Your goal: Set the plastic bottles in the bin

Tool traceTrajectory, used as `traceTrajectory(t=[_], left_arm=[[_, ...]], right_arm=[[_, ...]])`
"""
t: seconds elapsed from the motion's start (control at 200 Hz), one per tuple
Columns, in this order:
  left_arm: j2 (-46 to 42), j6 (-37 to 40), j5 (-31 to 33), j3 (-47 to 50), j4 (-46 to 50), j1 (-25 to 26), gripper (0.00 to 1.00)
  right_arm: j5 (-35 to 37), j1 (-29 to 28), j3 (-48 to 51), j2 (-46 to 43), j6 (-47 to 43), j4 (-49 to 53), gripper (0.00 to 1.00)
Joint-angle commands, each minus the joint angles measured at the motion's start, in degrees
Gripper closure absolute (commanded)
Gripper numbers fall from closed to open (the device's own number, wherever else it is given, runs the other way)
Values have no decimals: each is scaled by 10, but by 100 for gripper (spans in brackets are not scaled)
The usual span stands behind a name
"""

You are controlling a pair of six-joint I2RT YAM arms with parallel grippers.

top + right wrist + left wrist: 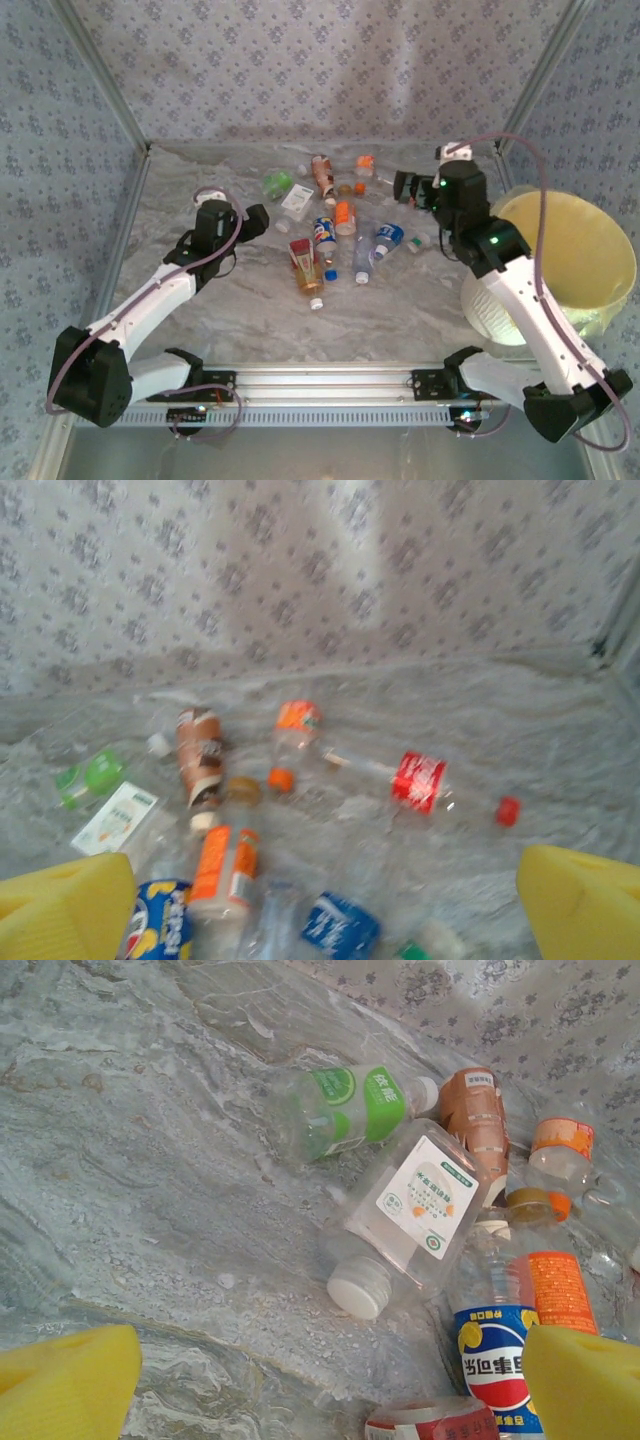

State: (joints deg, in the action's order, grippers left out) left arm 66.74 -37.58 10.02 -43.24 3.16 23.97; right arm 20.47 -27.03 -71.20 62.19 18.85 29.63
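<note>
Marbled table (400, 300) bears plastic bottles (345, 217) between left fingers (65, 1380) and right fingers (60, 905), both spread.

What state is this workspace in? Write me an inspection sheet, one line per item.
Surface: marbled grey table, bare in front of the arm bases.
Job's things: plastic bottles lying in a loose cluster mid-table, several touching; bin at the right edge, yellow liner, no bottle seen in the part that shows.
Clutter: nothing seen.
Tools: left tool open, at the cluster's left; right tool open, at its far right; both hold nothing.
Cables: left cable loops at the left wrist; right cable arcs over the bin.
Surroundings: floral cloth walls, metal frame posts.
</note>
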Motion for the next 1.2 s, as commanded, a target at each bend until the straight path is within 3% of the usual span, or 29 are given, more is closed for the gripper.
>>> traceTrajectory(t=[0.0,0.295,0.57,0.929,1.194], left_arm=[[-19,-13,17,8,7,-4,2],[-39,-18,26,24,16,-14,2],[-69,-34,47,49,25,-22,2],[-85,-38,62,61,37,-27,2],[-85,-38,60,64,42,-28,2]], right_arm=[[82,-44,59,13,101,-32,0],[120,-57,112,101,306,9,0],[49,-21,177,146,446,0,0],[-42,4,256,182,477,-90,0],[-45,9,271,214,475,-84,0]])
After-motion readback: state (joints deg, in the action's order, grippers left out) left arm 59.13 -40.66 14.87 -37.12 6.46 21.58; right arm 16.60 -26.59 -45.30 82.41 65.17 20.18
